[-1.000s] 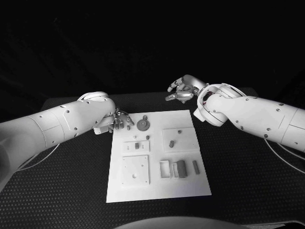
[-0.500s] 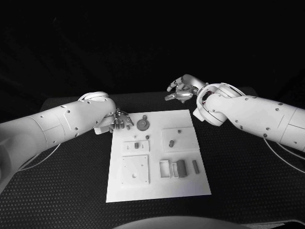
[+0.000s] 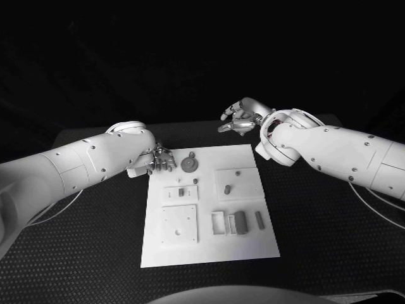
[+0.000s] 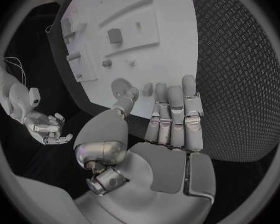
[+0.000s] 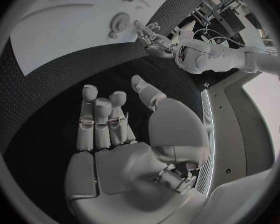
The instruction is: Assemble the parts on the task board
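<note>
White and long, the task board (image 3: 212, 253) lies in the middle of the black table (image 3: 330, 234), its long axis running from the robot's body to the far edge; most of the job looks still to do, since several parts lie loose on it and neither hand has hold of one. Largest of these is the round disc part (image 3: 190, 165) near the far end, its small tab pointing away from the robot; the upright block parts (image 3: 240, 222) stand in the near right quarter, long axes along the board's length; a small peg part (image 3: 227, 189) stands upright on a raised square. Beside the board's far left corner the left hand (image 3: 159, 160) hovers empty, fingers extended and a little apart; the right hand (image 3: 242, 119) hangs beyond the far edge, loosely spread, holding nothing.
</note>
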